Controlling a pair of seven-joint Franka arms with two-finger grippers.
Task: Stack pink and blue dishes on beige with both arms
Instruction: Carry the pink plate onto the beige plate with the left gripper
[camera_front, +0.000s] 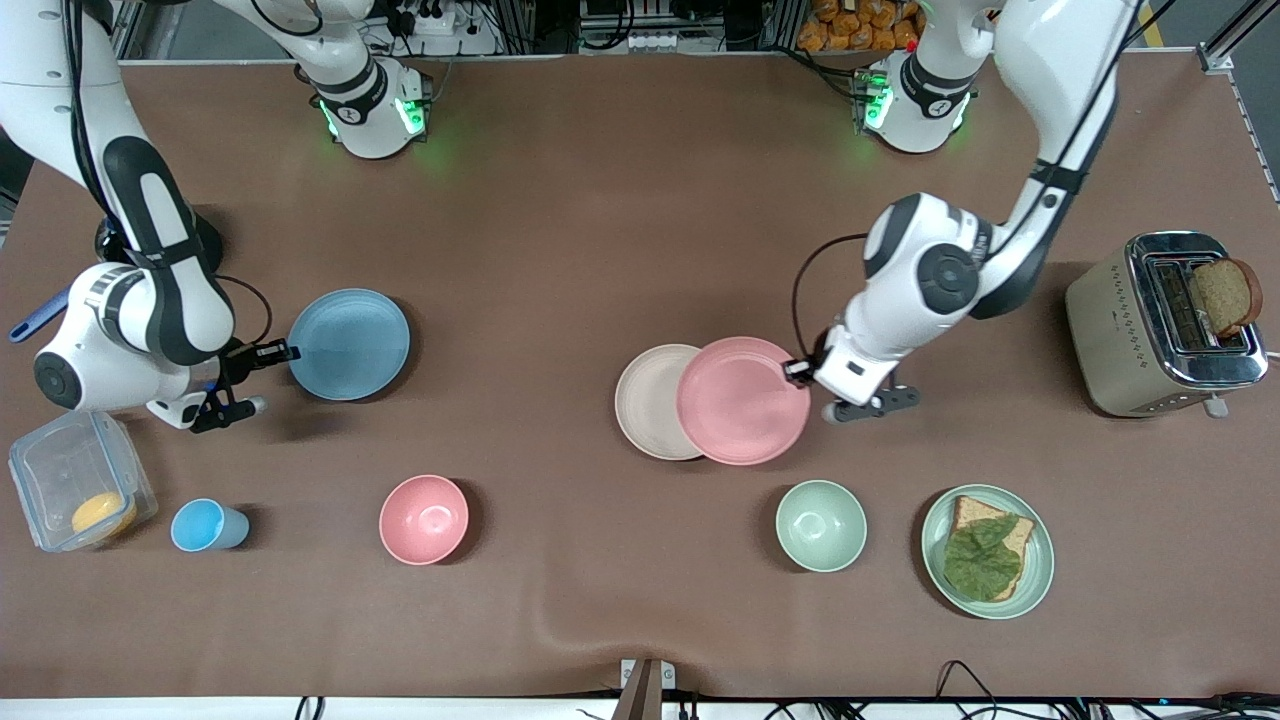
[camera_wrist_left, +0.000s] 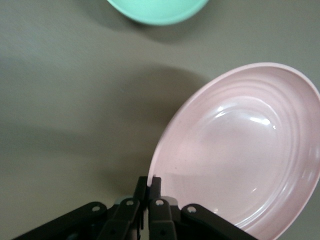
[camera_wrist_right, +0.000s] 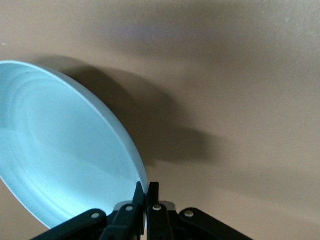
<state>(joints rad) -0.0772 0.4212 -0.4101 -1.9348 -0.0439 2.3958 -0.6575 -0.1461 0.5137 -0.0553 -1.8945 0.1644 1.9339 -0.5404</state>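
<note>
Carefully, the left gripper (camera_front: 800, 372), fingers clamped on the pink plate (camera_front: 742, 400) rim, should centre it over the beige plate (camera_front: 648, 400) first; the right gripper (camera_front: 282, 351) grips the blue plate (camera_front: 349, 344), raised over the worktop's right-arm end.

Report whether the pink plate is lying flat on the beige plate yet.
Not yet. The pink plate is lifted, its rim pinched by the left gripper, overlapping only part of the beige plate.

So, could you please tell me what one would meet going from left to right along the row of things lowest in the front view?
Clear container holding something orange → blue cup → pink bowl → green bowl → green plate with bread and a leaf.
</note>
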